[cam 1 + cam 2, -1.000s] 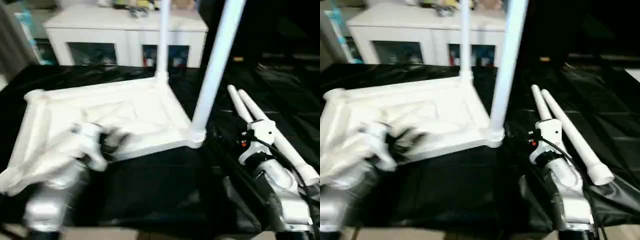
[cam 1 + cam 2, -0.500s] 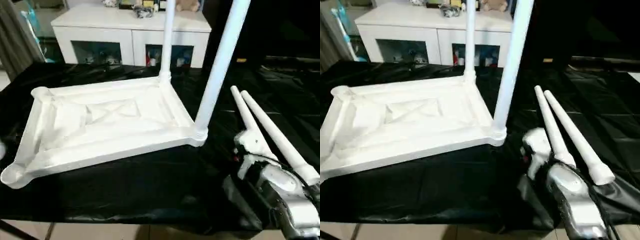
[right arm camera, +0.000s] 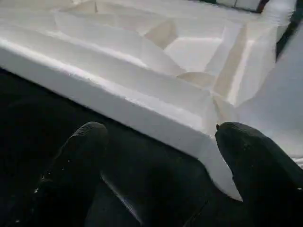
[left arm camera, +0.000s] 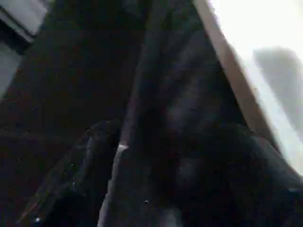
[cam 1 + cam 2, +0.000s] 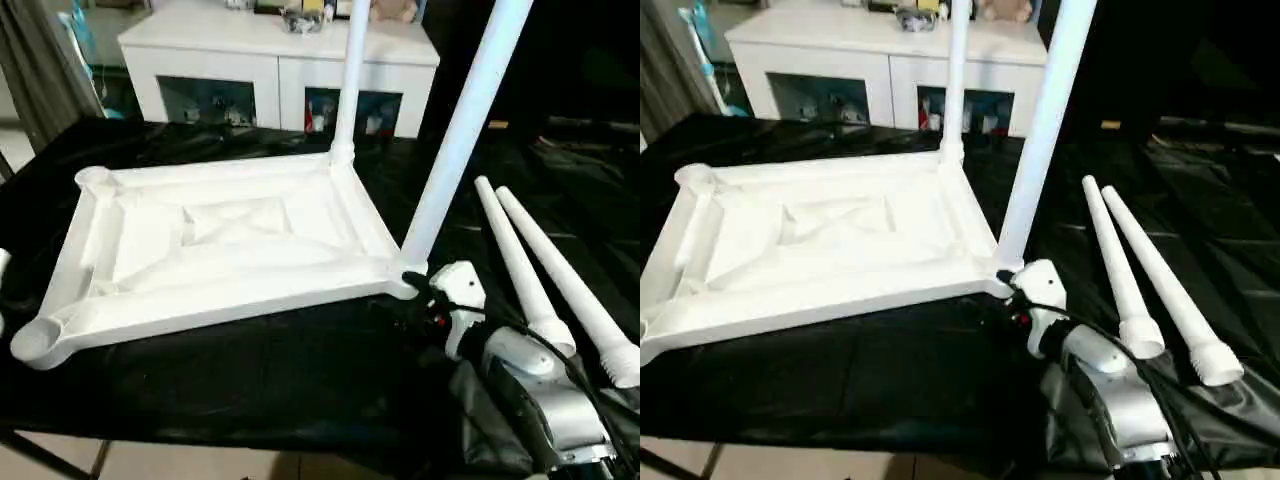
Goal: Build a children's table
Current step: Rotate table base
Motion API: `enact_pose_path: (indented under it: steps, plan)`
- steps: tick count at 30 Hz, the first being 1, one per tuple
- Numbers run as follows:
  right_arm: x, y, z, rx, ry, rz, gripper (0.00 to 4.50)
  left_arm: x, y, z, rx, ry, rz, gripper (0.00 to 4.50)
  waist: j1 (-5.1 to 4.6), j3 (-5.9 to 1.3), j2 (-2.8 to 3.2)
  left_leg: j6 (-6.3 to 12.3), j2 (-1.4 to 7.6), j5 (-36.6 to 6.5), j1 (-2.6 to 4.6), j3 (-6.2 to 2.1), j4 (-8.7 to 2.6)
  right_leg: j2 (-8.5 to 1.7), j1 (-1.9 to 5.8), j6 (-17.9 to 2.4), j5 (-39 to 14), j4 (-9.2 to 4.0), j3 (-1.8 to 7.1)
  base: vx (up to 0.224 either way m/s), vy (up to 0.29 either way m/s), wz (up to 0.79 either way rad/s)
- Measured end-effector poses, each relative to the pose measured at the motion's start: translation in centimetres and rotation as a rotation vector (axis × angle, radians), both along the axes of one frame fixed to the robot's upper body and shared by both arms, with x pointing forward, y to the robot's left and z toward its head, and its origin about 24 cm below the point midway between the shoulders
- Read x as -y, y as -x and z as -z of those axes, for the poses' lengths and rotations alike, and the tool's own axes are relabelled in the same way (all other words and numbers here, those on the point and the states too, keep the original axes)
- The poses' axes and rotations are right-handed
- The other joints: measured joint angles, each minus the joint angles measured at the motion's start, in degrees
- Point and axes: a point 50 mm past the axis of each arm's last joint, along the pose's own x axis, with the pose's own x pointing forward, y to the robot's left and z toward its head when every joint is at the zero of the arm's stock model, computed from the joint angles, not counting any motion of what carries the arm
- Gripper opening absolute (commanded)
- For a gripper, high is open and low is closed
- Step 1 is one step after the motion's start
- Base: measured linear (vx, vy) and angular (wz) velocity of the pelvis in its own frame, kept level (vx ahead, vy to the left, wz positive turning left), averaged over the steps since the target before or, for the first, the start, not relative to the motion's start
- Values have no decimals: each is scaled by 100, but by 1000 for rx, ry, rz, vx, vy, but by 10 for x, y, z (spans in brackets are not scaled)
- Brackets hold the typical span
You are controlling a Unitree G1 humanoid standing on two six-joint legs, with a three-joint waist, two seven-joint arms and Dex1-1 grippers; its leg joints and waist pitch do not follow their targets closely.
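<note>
- Currently the right claw [image 3: 156, 170] is spread wide and empty, fingers flanking the near right corner of the upturned table top [image 5: 215, 245].
- Two loose legs [image 5: 520, 265] lie just to its right, long axes running away from the robot.
- Left claw: state cannot be told.

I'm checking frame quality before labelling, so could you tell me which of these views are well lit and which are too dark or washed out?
Left eye view: evenly lit, tabletop ribs readable, black cloth shows soft glare. Left wrist view: nearly all dark, with a blown-out white patch at one corner. Right wrist view: bright tabletop, ribs clear, the right gripper has dark fingers spread apart.
</note>
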Motion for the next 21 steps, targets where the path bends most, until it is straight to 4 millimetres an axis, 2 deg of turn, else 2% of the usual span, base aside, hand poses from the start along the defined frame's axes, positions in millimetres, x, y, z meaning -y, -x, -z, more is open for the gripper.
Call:
enact_pose_path:
  steps: [6,11,17,21]
  plan:
    - [10,-2,15,-66,72,104,404,9,0,10,-126,57,137,370,32,11,18,0,15,0,16,62,-10,-16,0,0,0,0,14,0,0,0]
    - [16,-8,15,-69,96,182,404,16,1,9,-185,113,233,370,33,17,29,0,17,0,37,96,-30,-30,4,2,-2,-4,23,0,0,0]
    - [21,-19,19,-70,136,279,404,43,7,13,-245,250,486,370,81,16,27,0,32,1,73,223,-117,-80,4,5,-6,-40,28,0,0,0]
    - [20,-27,19,-63,151,305,404,60,12,13,-272,295,608,370,96,16,27,5,43,4,71,246,-118,-81,3,-2,-20,-47,27,0,0,0]
